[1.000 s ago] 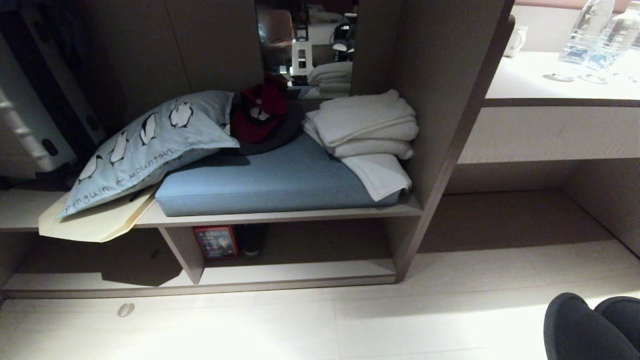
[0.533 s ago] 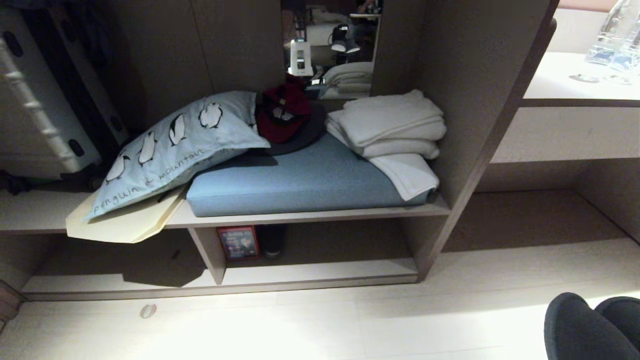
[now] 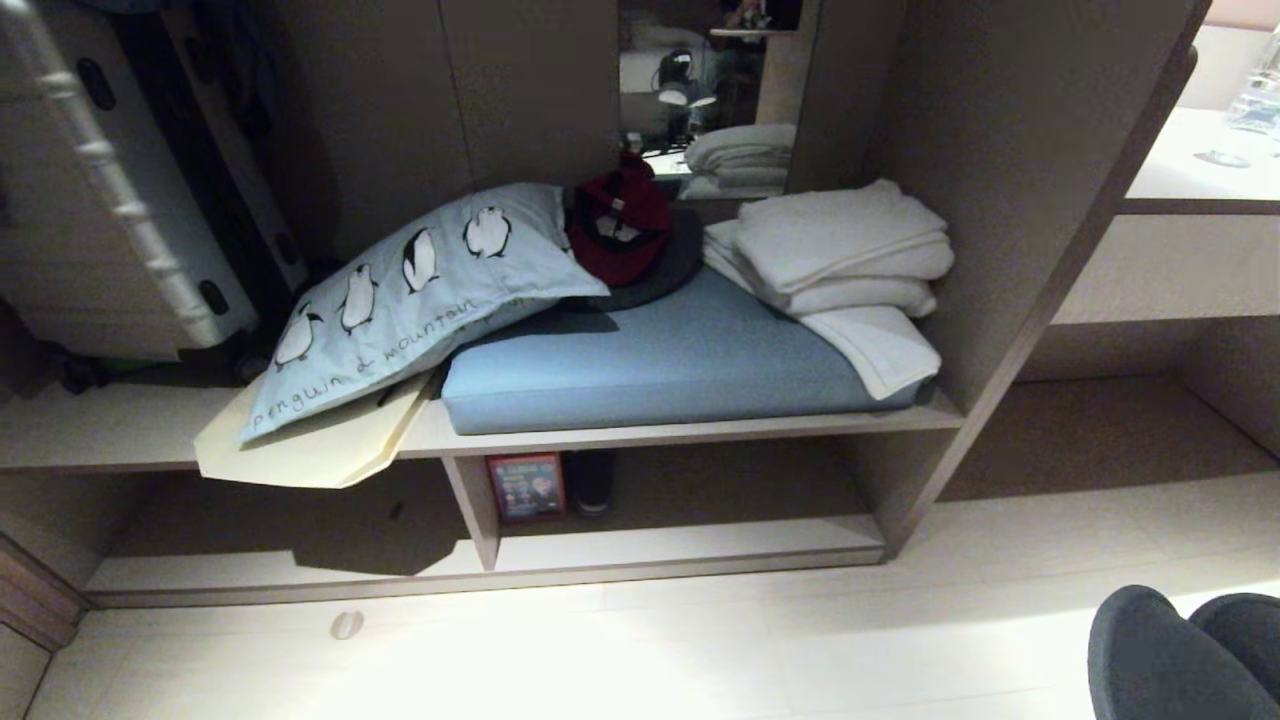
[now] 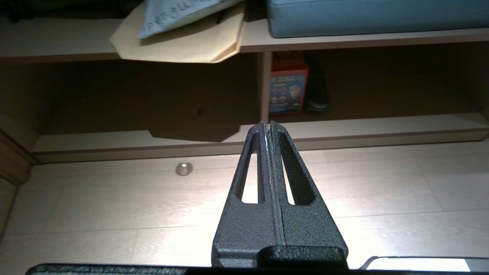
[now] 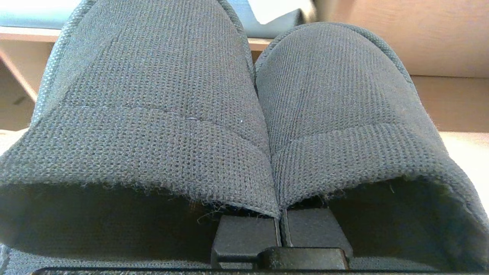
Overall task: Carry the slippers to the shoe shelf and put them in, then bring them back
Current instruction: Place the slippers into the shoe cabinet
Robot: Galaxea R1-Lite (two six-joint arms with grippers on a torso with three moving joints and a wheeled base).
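Both slippers (image 5: 244,114) hang clamped in the right claw (image 5: 280,225), shelf (image 3: 690,545) ahead; placing and return remain.

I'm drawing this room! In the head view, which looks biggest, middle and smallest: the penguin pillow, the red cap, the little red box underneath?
1. Penguin pillow, clearly biggest.
2. Red cap.
3. Red box, smallest, though it sits farther back in the shelf.

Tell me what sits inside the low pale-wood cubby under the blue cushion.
Inside the shoe shelf: a red printed box beside the slanted support, and one dark upright item, unidentifiable in shadow. Its left half is too dark to judge.
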